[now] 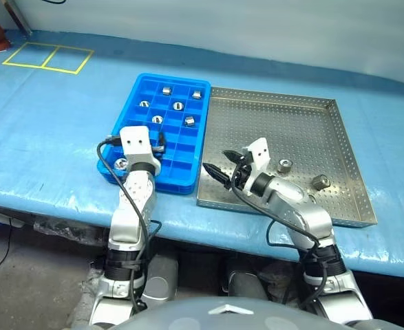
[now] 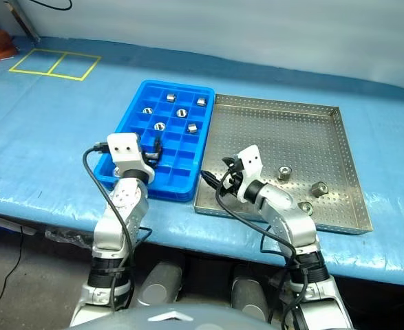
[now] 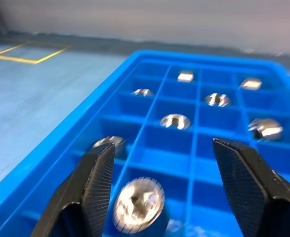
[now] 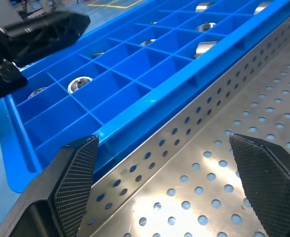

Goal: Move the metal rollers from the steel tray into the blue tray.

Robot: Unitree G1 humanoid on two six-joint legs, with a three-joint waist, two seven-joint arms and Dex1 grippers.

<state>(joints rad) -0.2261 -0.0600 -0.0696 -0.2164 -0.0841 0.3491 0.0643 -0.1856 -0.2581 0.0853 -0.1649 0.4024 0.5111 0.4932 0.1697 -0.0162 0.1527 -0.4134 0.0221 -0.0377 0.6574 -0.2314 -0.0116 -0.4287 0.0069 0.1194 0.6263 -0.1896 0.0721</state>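
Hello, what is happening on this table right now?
A two-armed robot is moving metal rollers from the steel tray into the blue tray. The left gripper is open over a near compartment of the blue tray, with a roller lying just below it. The right gripper is open and empty over the steel tray's near corner. Three rollers are left in the steel tray.

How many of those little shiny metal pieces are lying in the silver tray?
3 metal rollers in the steel tray: one near its middle, one to the right, one nearer the front rim. The robot's arm could hide others.
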